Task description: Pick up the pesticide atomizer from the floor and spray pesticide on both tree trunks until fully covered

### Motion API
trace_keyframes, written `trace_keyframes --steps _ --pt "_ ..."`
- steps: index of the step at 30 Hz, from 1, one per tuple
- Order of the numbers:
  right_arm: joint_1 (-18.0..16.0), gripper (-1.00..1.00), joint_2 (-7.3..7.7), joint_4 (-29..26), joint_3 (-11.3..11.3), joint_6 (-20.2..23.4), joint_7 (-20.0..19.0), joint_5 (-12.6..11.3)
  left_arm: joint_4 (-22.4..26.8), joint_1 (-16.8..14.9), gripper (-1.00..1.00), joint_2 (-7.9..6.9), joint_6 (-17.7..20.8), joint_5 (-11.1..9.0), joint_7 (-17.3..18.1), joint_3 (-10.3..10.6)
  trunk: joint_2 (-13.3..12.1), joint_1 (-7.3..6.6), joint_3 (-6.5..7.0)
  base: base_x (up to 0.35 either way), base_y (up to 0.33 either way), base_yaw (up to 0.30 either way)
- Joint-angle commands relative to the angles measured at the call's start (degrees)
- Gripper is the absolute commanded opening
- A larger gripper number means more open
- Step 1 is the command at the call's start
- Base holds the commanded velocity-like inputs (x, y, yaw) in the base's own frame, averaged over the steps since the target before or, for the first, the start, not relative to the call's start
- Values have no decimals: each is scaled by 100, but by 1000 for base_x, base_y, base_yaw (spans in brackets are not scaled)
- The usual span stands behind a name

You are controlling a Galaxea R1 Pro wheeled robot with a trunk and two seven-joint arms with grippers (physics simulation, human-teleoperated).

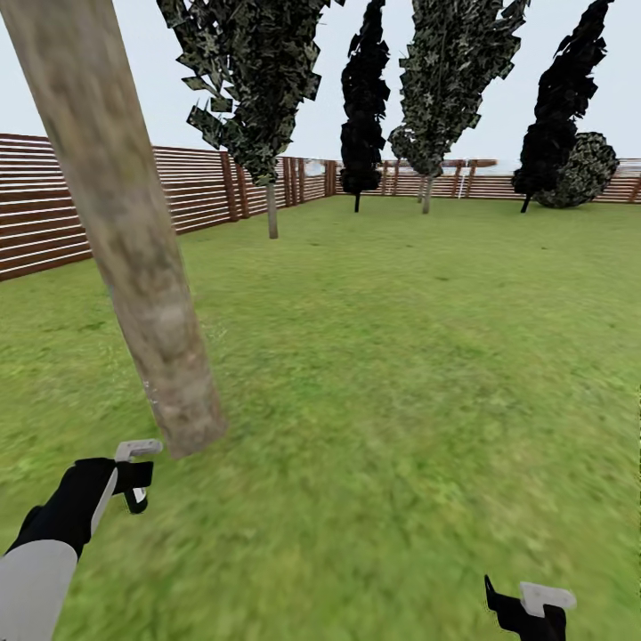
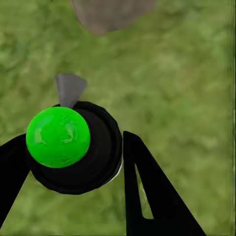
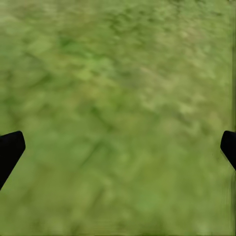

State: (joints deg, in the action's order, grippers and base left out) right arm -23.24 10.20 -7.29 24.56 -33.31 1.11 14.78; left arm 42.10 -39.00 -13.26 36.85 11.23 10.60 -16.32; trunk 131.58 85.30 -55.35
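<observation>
- Head view: the left gripper is hanging low just beside the base of the near tree trunk, judged as a stance for spraying the bark from close range. The trunk is looking thick, smooth and mottled grey-tan, leaning across the lawn, with the fence and further trees well behind. The right gripper is idling low over grass.
- Left wrist view: the left fingers are closing around the pesticide atomizer, a black round body with a glossy green cap and a grey nozzle aiming toward the trunk's grey foot.
- Right wrist view: the right fingertips are standing wide apart, gripping nothing, above bare grass.
</observation>
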Motion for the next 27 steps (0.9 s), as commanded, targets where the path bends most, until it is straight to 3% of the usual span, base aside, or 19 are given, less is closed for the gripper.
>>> trace_keyframes --steps 1,5,10,14,16,19,21,22,24,25,26,27 --pt "-5 100 -1 8 40 -18 12 60 9 -3 -100 6 24 61 49 -21 2 0 -5 137 -269 1" --pt "-5 100 -1 -1 40 -18 12 60 15 -6 -100 0 10 45 55 -27 2 0 -5 142 -269 172" --pt "-5 100 -1 -1 41 -18 12 60 20 -10 -100 13 -468 36 55 -11 2 0 -5 142 -237 270" --pt "-5 100 18 0 45 -18 19 55 76 -52 -100 -3 -495 76 131 43 2 0 -5 27 -35 78" --pt "-5 100 24 6 47 -18 20 59 92 -139 -100 -19 -459 80 142 39 2 0 -5 3 -3 7" --pt "-5 100 26 5 47 -18 20 60 88 -522 -100 2 -323 80 226 131 2 0 -5 0 0 1" --pt "-5 100 26 4 46 -18 17 60 90 -797 -100 -87 142 103 578 350 2 0 -5 0 0 0" --pt "-5 100 26 1 44 -18 14 60 89 -857 -100 -182 196 114 633 371 2 0 -5 0 0 0" --pt "-5 100 26 2 47 -18 12 58 88 -904 -100 -507 246 108 684 392 2 0 -5 0 0 0" --pt "-5 100 26 0 47 -18 12 57 88 -904 -100 -563 249 108 691 408 2 0 -5 0 0 0" --pt "-5 100 26 1 44 -18 12 58 94 -890 -100 -588 255 103 696 597 2 0 -5 0 0 0" --pt "-5 100 26 1 43 -18 12 59 103 -893 -100 -590 268 86 706 935 2 0 -5 0 0 0"
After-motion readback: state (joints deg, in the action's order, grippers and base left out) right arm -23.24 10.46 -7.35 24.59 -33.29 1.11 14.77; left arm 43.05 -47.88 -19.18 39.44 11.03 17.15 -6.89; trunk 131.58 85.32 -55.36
